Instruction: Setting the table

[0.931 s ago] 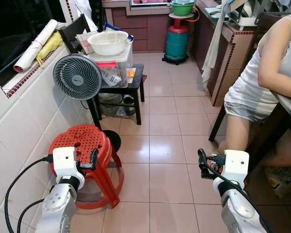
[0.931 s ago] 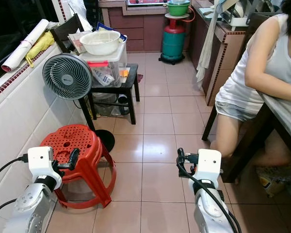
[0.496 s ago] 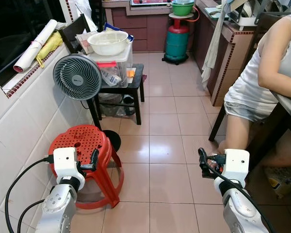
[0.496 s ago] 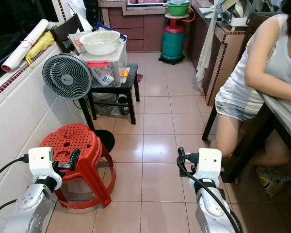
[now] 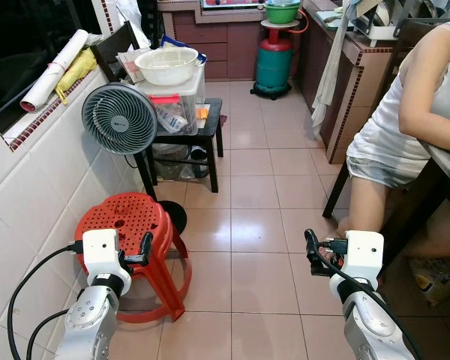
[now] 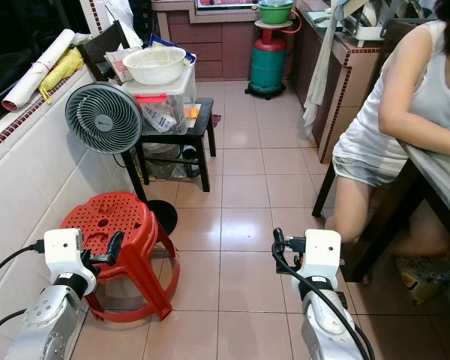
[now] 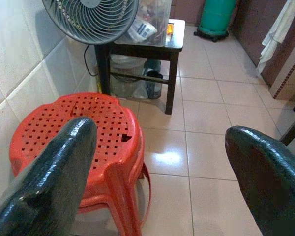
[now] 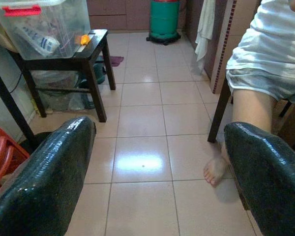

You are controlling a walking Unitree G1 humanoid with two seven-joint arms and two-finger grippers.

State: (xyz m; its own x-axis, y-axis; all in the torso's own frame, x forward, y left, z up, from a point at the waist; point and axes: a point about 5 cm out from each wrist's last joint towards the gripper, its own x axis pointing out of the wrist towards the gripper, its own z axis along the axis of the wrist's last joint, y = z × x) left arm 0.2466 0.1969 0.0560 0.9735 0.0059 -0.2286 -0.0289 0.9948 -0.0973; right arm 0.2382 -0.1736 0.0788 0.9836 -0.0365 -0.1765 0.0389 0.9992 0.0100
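Kitchen corridor with a tiled floor (image 5: 255, 225). Left gripper (image 5: 145, 246) is held low in front of the robot, just over the near edge of the red stool (image 5: 127, 225), fingers (image 7: 59, 182) spread wide and holding nothing. Right gripper (image 5: 312, 251) is also low, over bare floor, fingers (image 8: 49, 182) spread apart, empty too. Stool stands against the white tiled wall (image 5: 37, 187) on the robot's left. Beyond it a grey fan (image 5: 121, 118) stands on its black base, next to a small black table (image 5: 199, 135). On that table sits a clear bin (image 5: 176, 101) with a red latch, and a white bowl (image 5: 166, 66) rests on the bin's lid, well ahead of both grippers. Farther back a green gas cylinder (image 5: 274, 64) stands by the cabinets, with a green bowl (image 5: 283, 11) on top. A white towel (image 5: 330, 67) hangs off the counter on the right. A person (image 5: 405, 127) in white sits at the right, arm resting on the dining table (image 6: 442, 180), bare foot (image 8: 216, 169) on the floor well ahead of and below the right gripper. A paper roll (image 5: 56, 69) lies on the window ledge.
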